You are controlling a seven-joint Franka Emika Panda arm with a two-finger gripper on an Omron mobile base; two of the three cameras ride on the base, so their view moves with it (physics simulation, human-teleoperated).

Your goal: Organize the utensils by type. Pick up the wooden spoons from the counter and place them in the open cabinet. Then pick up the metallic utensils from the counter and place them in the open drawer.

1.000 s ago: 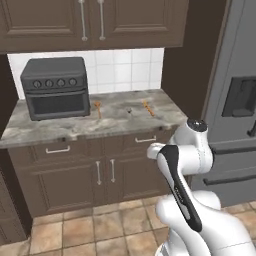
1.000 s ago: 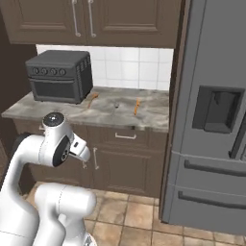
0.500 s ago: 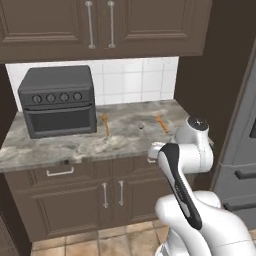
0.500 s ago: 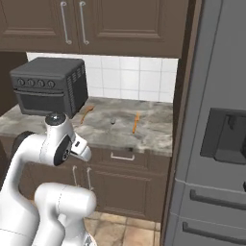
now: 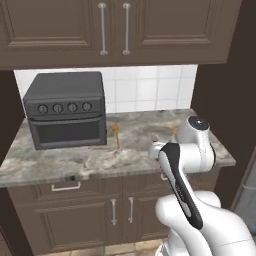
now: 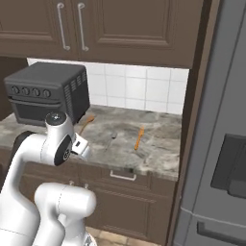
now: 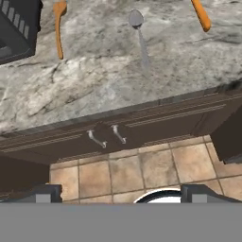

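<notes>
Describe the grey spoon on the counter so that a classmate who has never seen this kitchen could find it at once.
Start at the black oven on the stone counter. To the oven's right lie three slim utensils; the grey spoon is the middle one. Its neighbours on both sides are orange, while it alone is thin, dull grey metal with a small round bowl.

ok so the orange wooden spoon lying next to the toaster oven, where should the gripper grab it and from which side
Probably mid-handle, from straight above. The wooden spoon lies flat on the counter with its long thin handle clear, while its wider end sits near the toaster oven. Set the open gripper across the handle.
</notes>
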